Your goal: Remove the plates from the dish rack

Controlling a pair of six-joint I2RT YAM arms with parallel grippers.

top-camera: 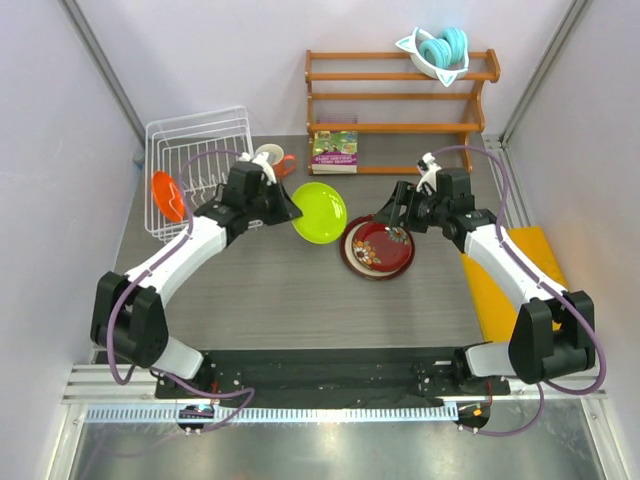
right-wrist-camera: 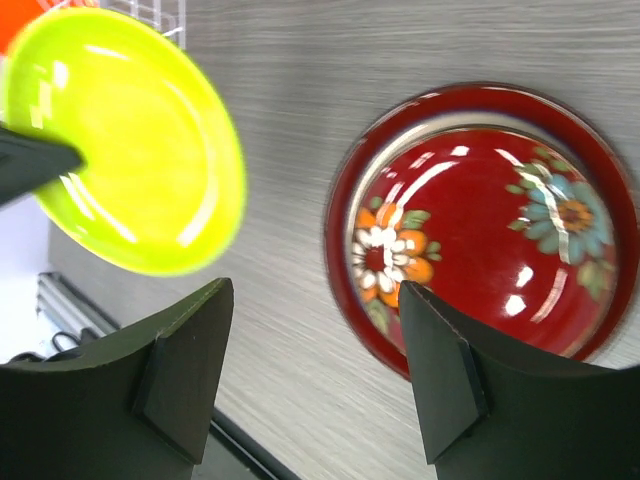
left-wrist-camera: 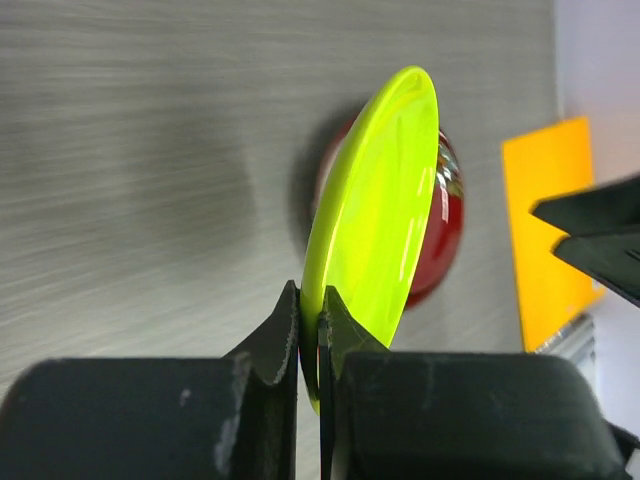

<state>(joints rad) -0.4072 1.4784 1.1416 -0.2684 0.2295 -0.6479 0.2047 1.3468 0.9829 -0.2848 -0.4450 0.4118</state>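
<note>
My left gripper [top-camera: 287, 211] is shut on the rim of the lime green plate [top-camera: 320, 212] and holds it above the table, between the dish rack [top-camera: 215, 135] and the dark red plate [top-camera: 379, 248]. In the left wrist view the green plate [left-wrist-camera: 375, 215] stands edge-on between my fingers [left-wrist-camera: 283, 325], with the red plate [left-wrist-camera: 445, 225] behind it. The red plate lies flat on the table. My right gripper [right-wrist-camera: 315, 300] is open near it, holding nothing. The orange plate [top-camera: 167, 195] stands in the rack's near left end.
An orange mug [top-camera: 274, 160] stands beside the rack. A book [top-camera: 335, 152] lies in front of the wooden shelf [top-camera: 400, 95], with a white bowl with teal rings [top-camera: 438, 50] on top. A yellow mat [top-camera: 510, 280] lies at the right.
</note>
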